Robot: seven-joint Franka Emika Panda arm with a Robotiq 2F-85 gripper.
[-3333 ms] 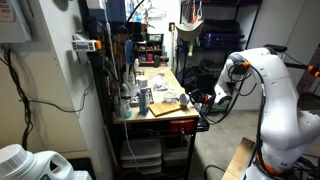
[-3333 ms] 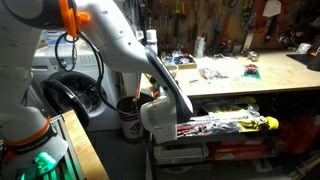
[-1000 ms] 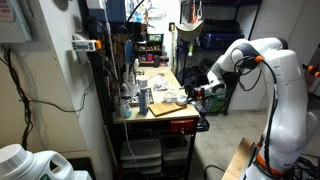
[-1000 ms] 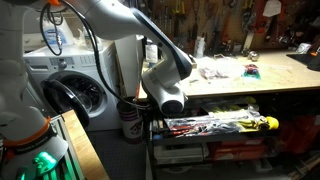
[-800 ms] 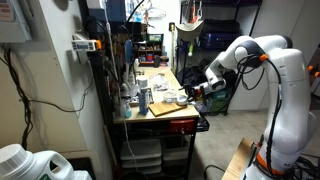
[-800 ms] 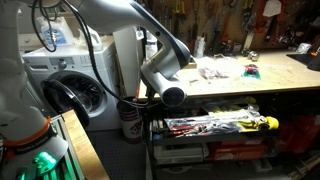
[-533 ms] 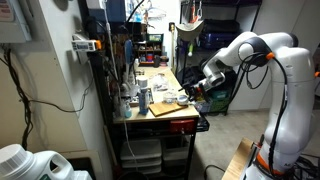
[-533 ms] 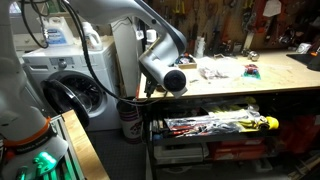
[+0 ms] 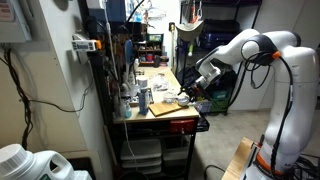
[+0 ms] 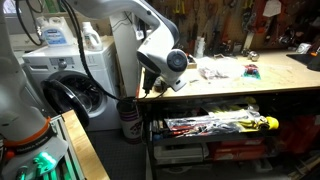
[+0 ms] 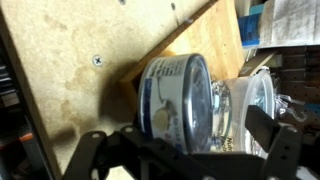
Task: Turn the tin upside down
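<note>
Clearance seems the reason you hold the gripper (image 11: 188,150) spread wide and empty, fingers (image 11: 88,148) at 5 and 7 o'clock of the tin (image 11: 178,100), which sits mid-frame on the workbench (image 11: 60,70) with a clear jar (image 11: 250,100) crowding its 3 o'clock side, leaving little room there.

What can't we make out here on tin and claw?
- Tin: the wrist view blurs its label; which face is up is unclear.
- Tin, both exterior views: too small amid bench clutter, or hidden by the arm.
- Claw: finger bases cut off by the wrist view's bottom edge; pads too dark to see.
</note>
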